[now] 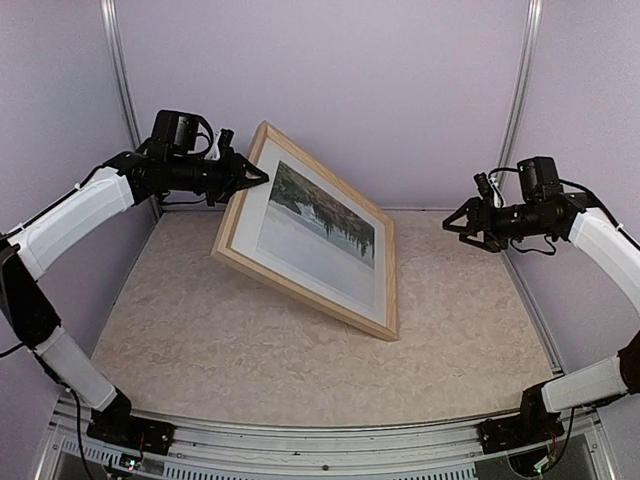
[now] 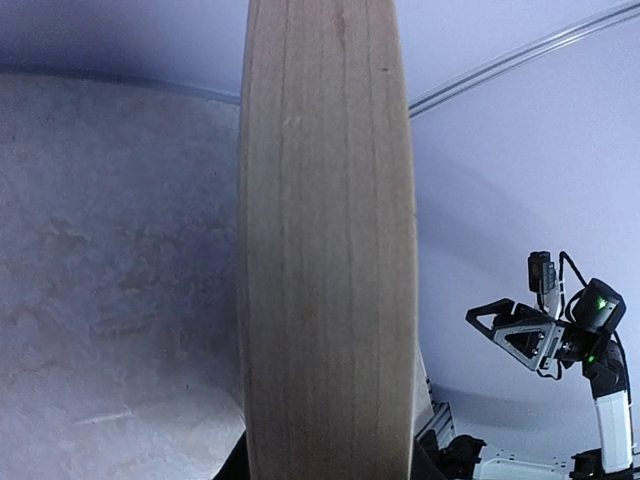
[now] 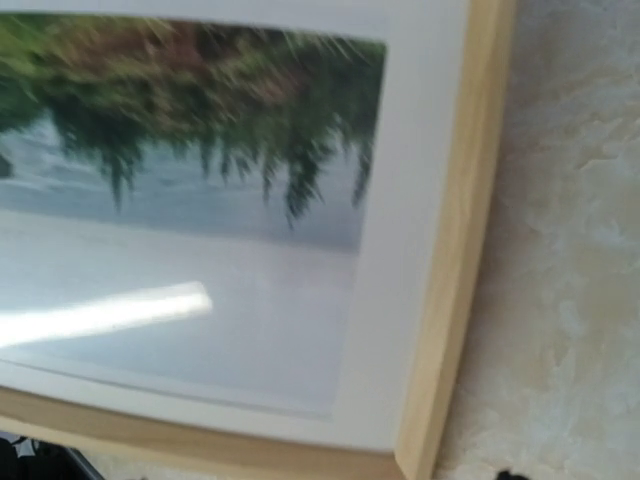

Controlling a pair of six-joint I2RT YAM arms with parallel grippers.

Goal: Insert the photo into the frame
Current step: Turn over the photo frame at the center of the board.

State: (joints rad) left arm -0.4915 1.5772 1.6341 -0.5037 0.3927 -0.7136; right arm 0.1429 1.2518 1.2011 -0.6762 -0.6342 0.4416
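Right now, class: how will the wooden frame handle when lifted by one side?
Probably stiff: the frame looks straight with the left tool gripping only its left side. Likely to drop flat if released: it leans on one edge.

Pale grained wood frame (image 1: 300,295), glossy photo (image 1: 320,225), matt mottled table (image 1: 200,340).

One wooden frame (image 1: 300,292), one photo (image 1: 315,225), two robot arms, left arm (image 1: 70,218) and right arm (image 1: 612,248), one table (image 1: 250,350).
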